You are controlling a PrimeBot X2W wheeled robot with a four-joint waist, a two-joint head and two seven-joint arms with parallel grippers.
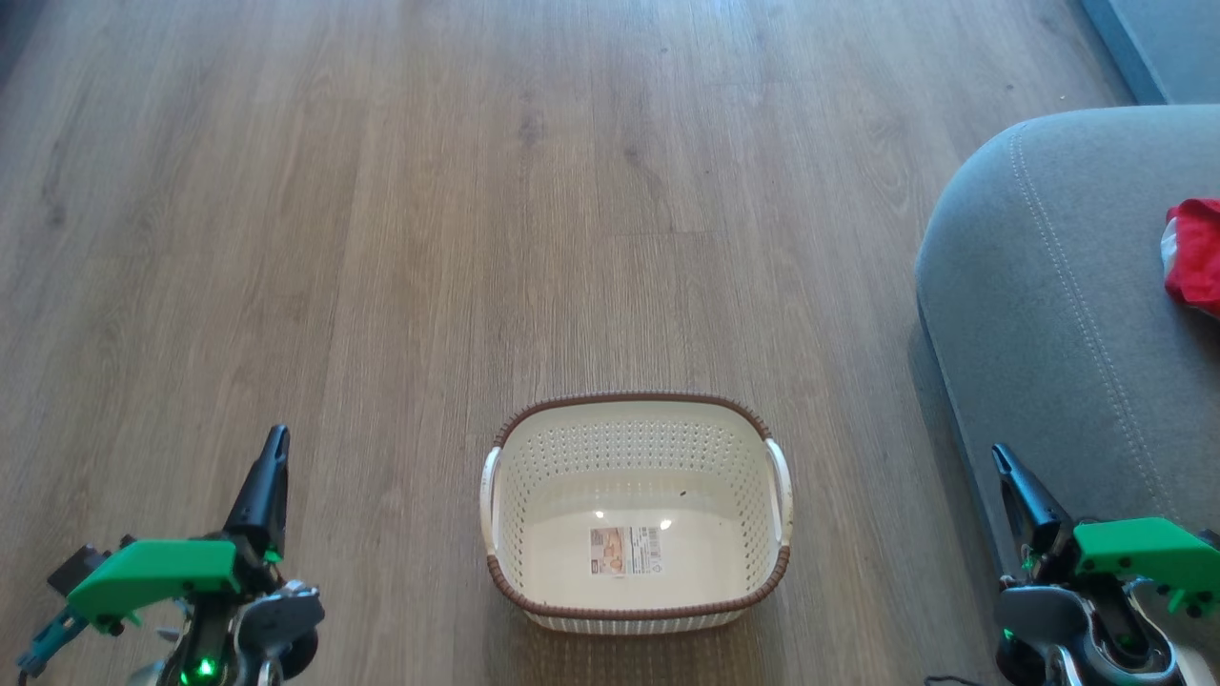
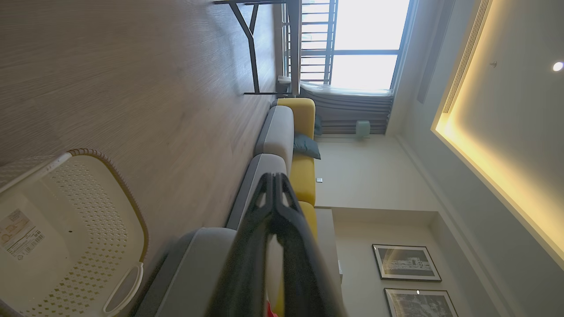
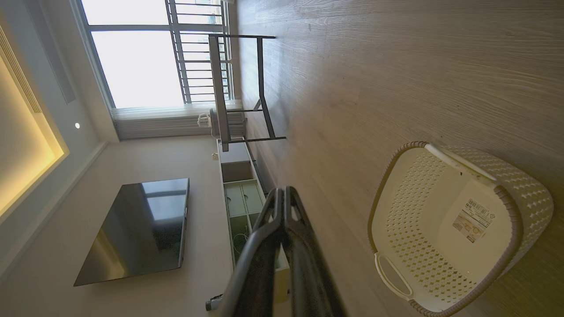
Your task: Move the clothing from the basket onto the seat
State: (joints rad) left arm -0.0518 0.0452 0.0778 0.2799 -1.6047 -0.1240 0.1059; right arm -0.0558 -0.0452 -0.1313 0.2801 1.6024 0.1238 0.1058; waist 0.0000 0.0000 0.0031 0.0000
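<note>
**Bright red, white-trimmed fabric clothing point(image 1: 1196, 252) on large grey upholstered seat point(image 1: 1048, 314)**

Lying at the far right of the head view, well apart from the small cream-white perforated plastic basket point(image 1: 634, 446) with brown rim. Nothing in it but a bottom label point(image 1: 624, 551); standing on pale wood-plank floor point(image 1: 381, 238). Low to either side, left gripper point(image 1: 274, 440) and right gripper point(image 1: 1001, 455), fingertips of each pressed together, gripping nothing.

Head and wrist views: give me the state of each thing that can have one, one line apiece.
basket: upright on the floor, empty, bottom label bare.
clothing: lying on the seat, partly cut off by the picture's edge.
left gripper: jaws shut, holding nothing.
right gripper: jaws shut, holding nothing.
</note>
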